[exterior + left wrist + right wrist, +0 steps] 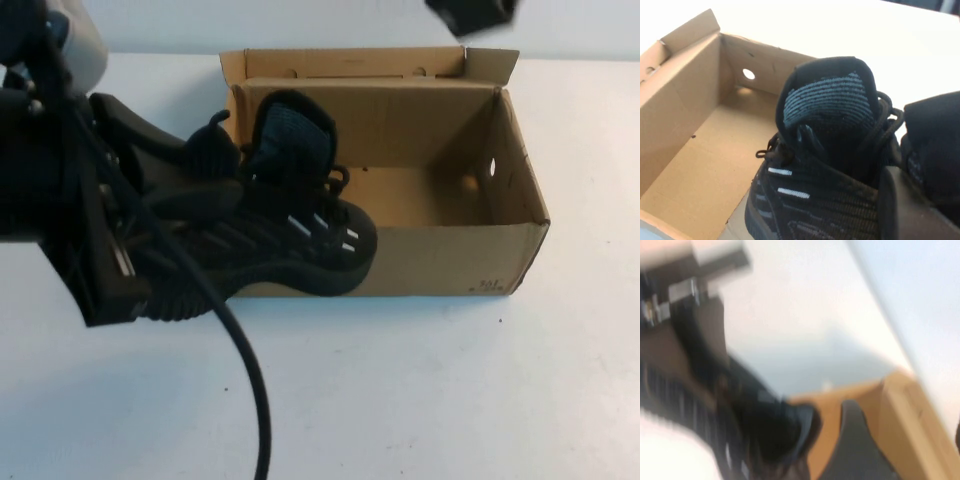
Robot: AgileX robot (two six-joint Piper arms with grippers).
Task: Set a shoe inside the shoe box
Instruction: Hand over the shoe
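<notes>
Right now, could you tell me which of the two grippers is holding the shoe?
The left gripper, on the robot's left, is shut on the shoe at its heel, over the near left corner of the shoe box. The right gripper sits apart beyond the box, holding nothing.

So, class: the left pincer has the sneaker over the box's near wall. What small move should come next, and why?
Probably carry it a little farther over the shoe box and lower it. The left pincer grips the sneaker at the heel, its toe overhanging the near wall, while the cardboard floor behind lies bare. The right pincer hangs above the box's far edge.
</notes>
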